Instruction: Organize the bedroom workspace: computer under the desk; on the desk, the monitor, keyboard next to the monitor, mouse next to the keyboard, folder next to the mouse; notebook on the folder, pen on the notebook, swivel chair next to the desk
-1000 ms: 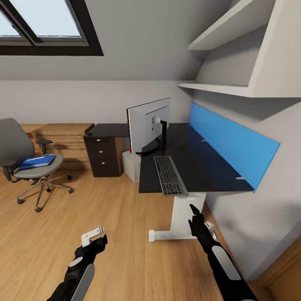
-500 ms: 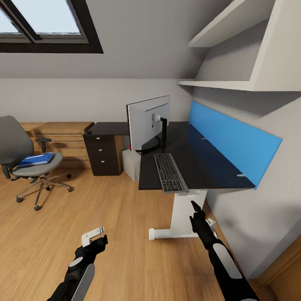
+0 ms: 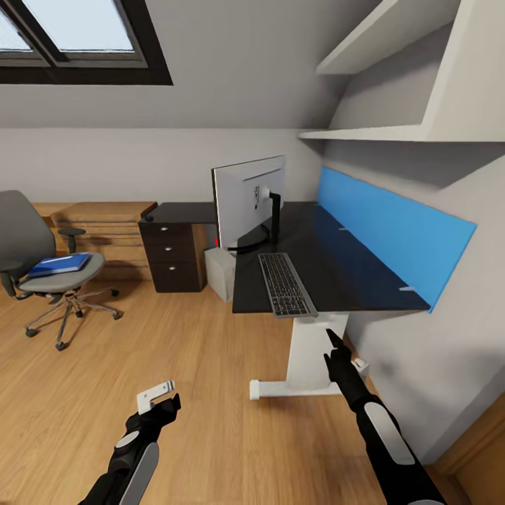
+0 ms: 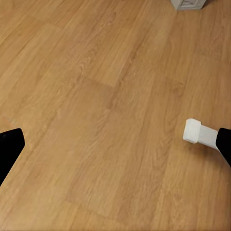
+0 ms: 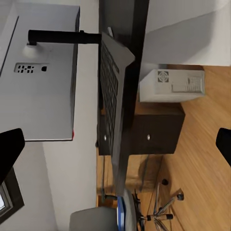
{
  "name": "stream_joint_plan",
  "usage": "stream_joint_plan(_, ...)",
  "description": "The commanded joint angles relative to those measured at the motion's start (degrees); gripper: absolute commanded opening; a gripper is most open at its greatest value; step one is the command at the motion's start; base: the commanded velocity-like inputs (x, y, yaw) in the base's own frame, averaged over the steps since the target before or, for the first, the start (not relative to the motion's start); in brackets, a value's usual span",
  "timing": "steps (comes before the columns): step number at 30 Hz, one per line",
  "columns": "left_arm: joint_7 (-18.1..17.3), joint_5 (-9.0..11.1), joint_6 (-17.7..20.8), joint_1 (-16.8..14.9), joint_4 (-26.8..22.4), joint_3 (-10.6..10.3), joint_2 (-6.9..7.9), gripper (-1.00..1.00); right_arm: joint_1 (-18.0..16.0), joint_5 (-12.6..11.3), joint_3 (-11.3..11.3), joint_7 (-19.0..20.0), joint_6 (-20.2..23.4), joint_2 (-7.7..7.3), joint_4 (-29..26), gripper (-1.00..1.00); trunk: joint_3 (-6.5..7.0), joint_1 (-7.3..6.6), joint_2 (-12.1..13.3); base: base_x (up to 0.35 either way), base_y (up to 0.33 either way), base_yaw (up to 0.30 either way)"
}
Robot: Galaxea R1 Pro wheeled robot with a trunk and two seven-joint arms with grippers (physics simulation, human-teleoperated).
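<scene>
The black desk (image 3: 337, 266) stands against the right wall. On it are the monitor (image 3: 249, 202), seen from its back, and the grey keyboard (image 3: 284, 284), which overhangs the front edge. The pale computer tower (image 3: 219, 273) sits on the floor under the desk's far end. At the left, the grey swivel chair (image 3: 35, 270) carries the blue folder (image 3: 59, 264) on its seat. My right gripper (image 3: 332, 342) is open just below the desk's front edge, facing the keyboard (image 5: 110, 96) and monitor (image 5: 41, 72). My left gripper (image 3: 158, 398) is open and empty over the floor (image 4: 106, 96).
A dark drawer cabinet (image 3: 172, 256) and a low wooden dresser (image 3: 105, 223) line the back wall. A blue panel (image 3: 393, 228) runs behind the desk, with white shelves (image 3: 379, 133) above. The desk's white leg and foot (image 3: 298, 365) stand right before my right arm.
The whole view has shifted slightly with the robot's motion, so the chair sits further left in the picture. My right gripper has risen a little toward the desk's edge. My left gripper keeps its pose.
</scene>
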Motion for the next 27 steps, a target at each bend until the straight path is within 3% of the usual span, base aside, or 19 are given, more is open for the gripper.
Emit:
stream_joint_plan(1, 0.4, 0.5, 0.1, 0.0, -0.1, -0.1, 0.02, 1.00, 0.0, -0.6, -0.2, 0.2, 0.5, 0.03, 0.0, 1.00, -0.24, 0.22, -0.4, 0.000, 0.000, 0.000)
stream_joint_plan(27, 0.4, 0.5, 0.1, 0.0, 0.0, -0.1, 0.01, 1.00, 0.0, -0.4, -0.1, 0.4, 0.5, -0.03, -0.1, 1.00, -4.91, 5.93, -10.9, 0.000, 0.000, 0.000)
